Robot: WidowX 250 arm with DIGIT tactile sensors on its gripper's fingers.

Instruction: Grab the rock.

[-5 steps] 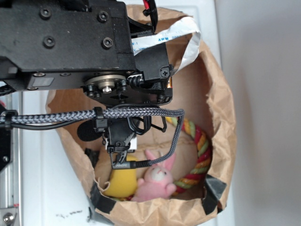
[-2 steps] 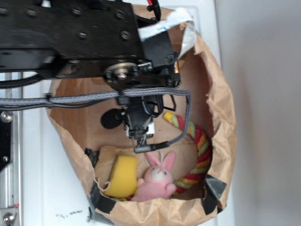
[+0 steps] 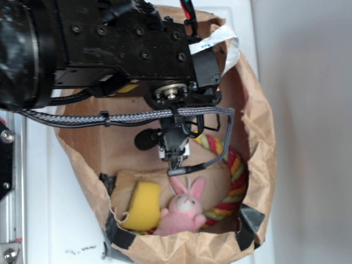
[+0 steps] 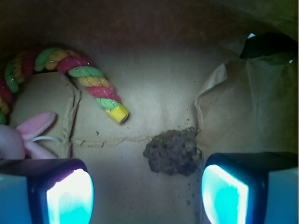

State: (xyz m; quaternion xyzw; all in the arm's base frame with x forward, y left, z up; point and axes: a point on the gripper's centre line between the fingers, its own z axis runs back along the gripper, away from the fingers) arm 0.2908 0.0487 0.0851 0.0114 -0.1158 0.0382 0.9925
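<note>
while the black robot gripper (image 4: 147,193) hangs inside the crumpled brown paper bag (image 3: 258,137), its fingers are released and spread wide, holding nothing; in the wrist view the two glowing finger pads (image 4: 70,198) frame the lower corners. the small lumpy grey-brown rock (image 4: 172,151) lies on the bag floor ahead of the fingers, between them but nearer the right-hand pad of the wrist picture, and apart from both. in the exterior view the rock is hidden under the arm.

step in hand, as judged: the approach, with the grasp not yet made. the next move calls for a small sideways correction to centre the rock in the gap, then a further descent and a closing of the fingers. the pitted surface looks crumbly, and loose grains lie beside it.

contents of the bag: the rock; a twisted rope ring of red, green and yellow strands (image 4: 88,81), its yellow-capped end lying beyond the fingers and left of the rock; a pink plush bunny (image 3: 183,212), both ears showing beside the left-hand pad; a yellow foam sponge block (image 3: 144,204) next to the bunny.
</note>
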